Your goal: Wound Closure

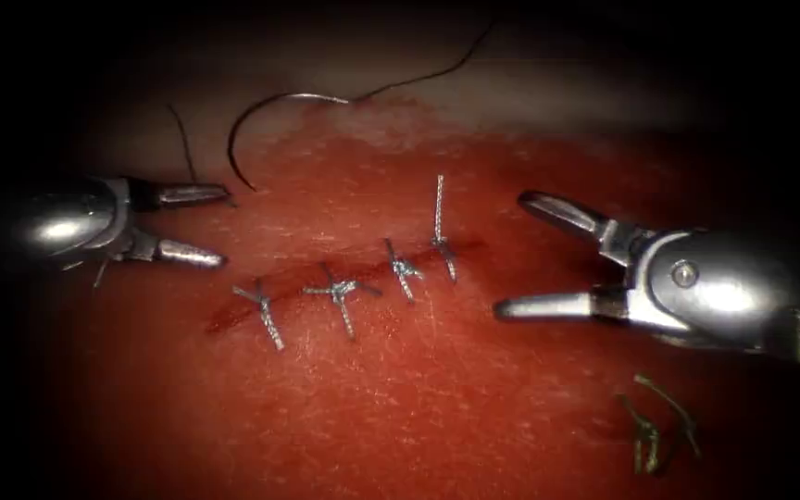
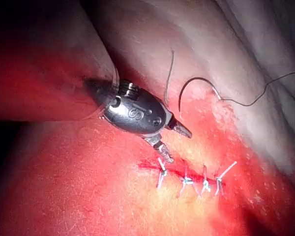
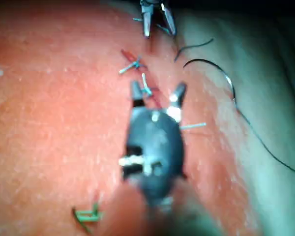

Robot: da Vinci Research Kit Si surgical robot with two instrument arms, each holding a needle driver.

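Cut ends of thread [image 1: 655, 431] lie nearest on the tissue [image 1: 400, 417], below the right hand [image 1: 511, 255], which is released, jaws wide apart, holding nothing, just right of the cut [image 1: 344, 278]. Cut runs low-left to high-right, four stitches [image 1: 340, 296] across it. Left hand [image 1: 224, 227] is also released and holding nothing, left of the cut. Farthest back, the needle [image 1: 261, 116] lies loose on the tissue edge, not in the tissue. Its arc opens downward, point low-left, thread [image 1: 437, 69] trailing from its right end up and away. Risk: needle lying flat invites a skewed grab; loose thread could snag a jaw.
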